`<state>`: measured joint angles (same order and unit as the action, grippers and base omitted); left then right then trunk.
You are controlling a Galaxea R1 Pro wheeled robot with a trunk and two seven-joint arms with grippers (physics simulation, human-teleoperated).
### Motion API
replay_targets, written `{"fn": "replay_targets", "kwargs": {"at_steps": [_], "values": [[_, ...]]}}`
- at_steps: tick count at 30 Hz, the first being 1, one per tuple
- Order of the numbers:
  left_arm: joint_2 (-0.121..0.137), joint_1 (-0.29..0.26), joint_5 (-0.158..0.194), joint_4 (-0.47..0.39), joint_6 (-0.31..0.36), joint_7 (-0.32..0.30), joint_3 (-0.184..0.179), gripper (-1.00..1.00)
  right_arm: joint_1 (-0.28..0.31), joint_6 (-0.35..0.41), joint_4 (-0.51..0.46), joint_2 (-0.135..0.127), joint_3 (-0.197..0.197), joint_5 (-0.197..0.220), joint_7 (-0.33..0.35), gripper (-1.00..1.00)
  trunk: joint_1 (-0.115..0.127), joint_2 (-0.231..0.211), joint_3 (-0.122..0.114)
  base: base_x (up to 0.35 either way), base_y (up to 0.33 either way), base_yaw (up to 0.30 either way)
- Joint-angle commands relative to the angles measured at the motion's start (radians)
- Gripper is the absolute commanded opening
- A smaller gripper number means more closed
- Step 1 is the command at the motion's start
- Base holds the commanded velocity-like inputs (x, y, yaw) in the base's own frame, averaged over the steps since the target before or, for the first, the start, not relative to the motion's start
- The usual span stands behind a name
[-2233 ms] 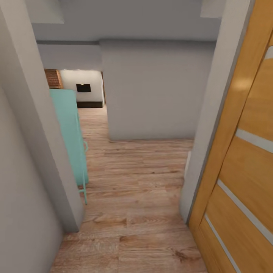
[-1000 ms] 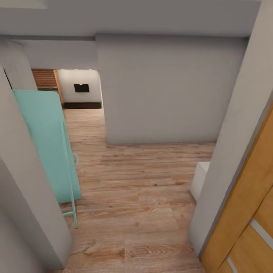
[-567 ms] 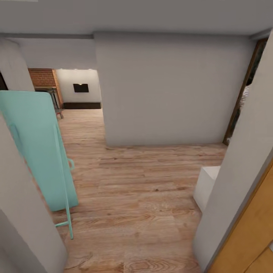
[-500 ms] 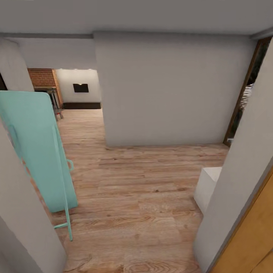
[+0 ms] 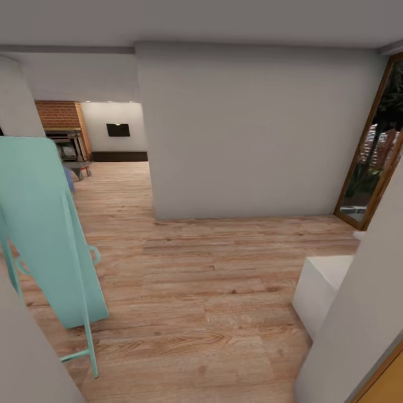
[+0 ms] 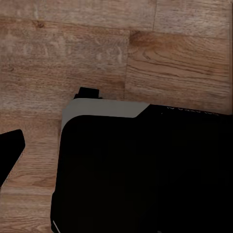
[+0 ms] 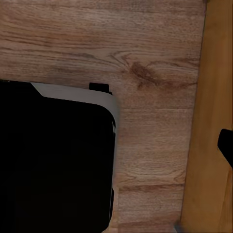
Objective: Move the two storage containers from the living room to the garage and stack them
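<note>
1. Both pincers' tips are barely seen: a black tip (image 6: 9, 153) at the left wrist view's edge, another (image 7: 226, 145) at the right's, so whether either is open or closed cannot be told.
2. One black robot base (image 6: 145, 170) sits below each wrist camera on the wood plank floor (image 5: 212, 291).
3. One turquoise folded stand (image 5: 50, 235) leans at the left.
4. One white block (image 5: 322, 285) stands at the right.
5. One grey wall (image 5: 252, 129) faces ahead, the living room (image 5: 112, 134) beyond its left.
6. One orange door (image 7: 208, 121) edge shows.

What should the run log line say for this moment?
phase: transit | floor: wood plank floor | left: turquoise panel | containers: unseen | grippers: unclear
</note>
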<state>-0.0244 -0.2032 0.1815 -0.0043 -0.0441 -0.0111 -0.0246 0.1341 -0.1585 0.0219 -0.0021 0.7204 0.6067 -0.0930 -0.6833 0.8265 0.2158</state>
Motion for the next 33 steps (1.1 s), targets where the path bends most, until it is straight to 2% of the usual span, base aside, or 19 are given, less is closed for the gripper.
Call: {"fn": "replay_targets", "kwargs": {"at_steps": [1,33], "values": [[0.0,-0.001,0.009,0.001,-0.004,-0.001,-0.003,1.0,0.001,-0.004,0.002,0.001,0.008,0.007,-0.001,1.0,-0.001,0.001,0.001,0.322,0.0,0.0],[0.0,-0.001,0.009,0.001,-0.003,-0.001,-0.003,1.0,0.001,-0.004,0.002,0.001,0.008,0.007,-0.001,1.0,-0.001,0.001,0.001,0.322,0.0,0.0]]}}
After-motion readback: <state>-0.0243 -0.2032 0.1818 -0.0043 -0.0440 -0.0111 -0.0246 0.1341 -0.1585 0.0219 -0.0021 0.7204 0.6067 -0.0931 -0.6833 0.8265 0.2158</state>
